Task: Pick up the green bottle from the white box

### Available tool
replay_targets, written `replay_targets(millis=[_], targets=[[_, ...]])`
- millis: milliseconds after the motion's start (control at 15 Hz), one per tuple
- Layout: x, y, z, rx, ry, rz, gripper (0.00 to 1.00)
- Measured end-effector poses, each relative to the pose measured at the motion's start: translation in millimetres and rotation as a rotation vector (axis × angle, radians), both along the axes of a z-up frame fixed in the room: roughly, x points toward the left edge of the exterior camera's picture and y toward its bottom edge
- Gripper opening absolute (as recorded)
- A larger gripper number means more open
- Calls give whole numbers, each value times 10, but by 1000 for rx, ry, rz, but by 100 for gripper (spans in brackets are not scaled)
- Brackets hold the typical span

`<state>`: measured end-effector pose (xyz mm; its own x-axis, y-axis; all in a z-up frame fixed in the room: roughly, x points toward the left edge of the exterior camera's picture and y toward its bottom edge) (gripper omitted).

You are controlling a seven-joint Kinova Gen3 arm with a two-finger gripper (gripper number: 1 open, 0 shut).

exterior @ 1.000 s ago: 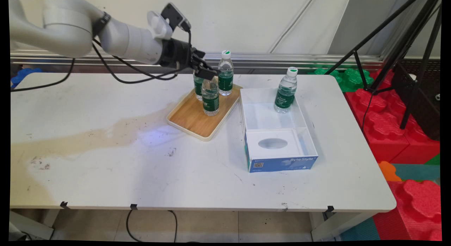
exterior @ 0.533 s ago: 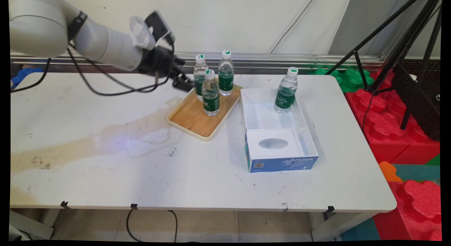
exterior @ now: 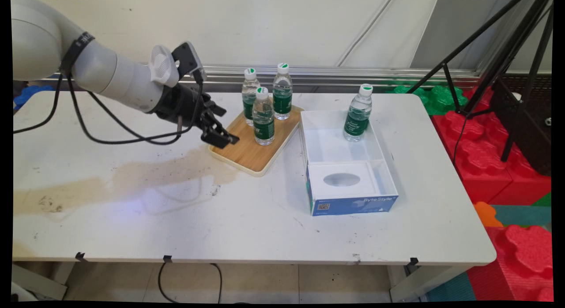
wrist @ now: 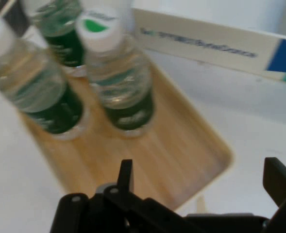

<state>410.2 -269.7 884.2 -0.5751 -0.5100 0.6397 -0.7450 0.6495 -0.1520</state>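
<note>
Since a second ago, the hand (exterior: 220, 138) has dropped from the bottle tops to the wooden tray's (exterior: 247, 151) left edge, left of centre frame, fingers apart and empty, nearest bottle (exterior: 263, 117) just right.

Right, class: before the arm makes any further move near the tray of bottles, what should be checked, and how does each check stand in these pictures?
1. Gripper open and empty: ok; in the hand view the fingers stand wide apart with nothing between them.
2. Three water bottles upright on the wooden tray: ok.
3. Nearest bottle apart from the gripper: ok, bare tray shows between them.
4. Caps on all three tray bottles: ok.
5. Fourth bottle standing in the white box: ok, though it tilts slightly.
6. Gripper clear of the tray surface: ok.
</note>
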Motion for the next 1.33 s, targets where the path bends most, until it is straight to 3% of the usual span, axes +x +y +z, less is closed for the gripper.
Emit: replay_targets(millis=[400,933,1333], targets=[[-233,250,81,57,36,-78,100],[-381,367,111,91,41,-100,100],[-602,269,219,70,77,-90,100]])
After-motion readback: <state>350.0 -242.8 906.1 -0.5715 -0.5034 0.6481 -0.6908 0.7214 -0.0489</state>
